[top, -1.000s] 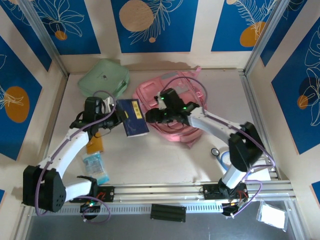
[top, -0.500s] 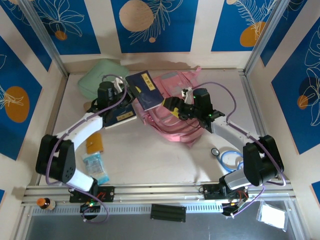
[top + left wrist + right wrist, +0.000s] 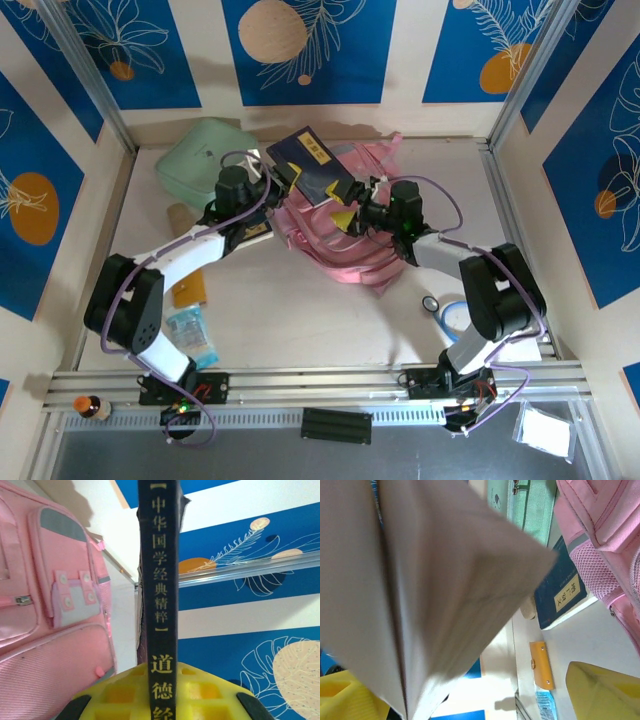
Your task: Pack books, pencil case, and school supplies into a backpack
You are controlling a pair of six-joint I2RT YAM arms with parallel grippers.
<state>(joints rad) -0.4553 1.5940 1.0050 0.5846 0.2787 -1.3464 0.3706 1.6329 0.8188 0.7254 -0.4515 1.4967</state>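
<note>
Green case [image 3: 205, 155]: square, mint, lying flat at the worktop's far left corner.
Worktop [image 3: 300, 310]: cream, plain.
Wall panels [image 3: 300, 50]: blue, white leaf drawings, orange and tan discs.
Small bottle [image 3: 88, 407]: brown, front rail, left end.
Black block [image 3: 336, 425]: front ledge, centre.

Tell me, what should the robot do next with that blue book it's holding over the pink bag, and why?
Probably close the right gripper gently on the raised navy book. The left gripper pinches it at one end over the backpack, and its pages hang between the right gripper's open fingers, so a second grip would likely steady it.
</note>
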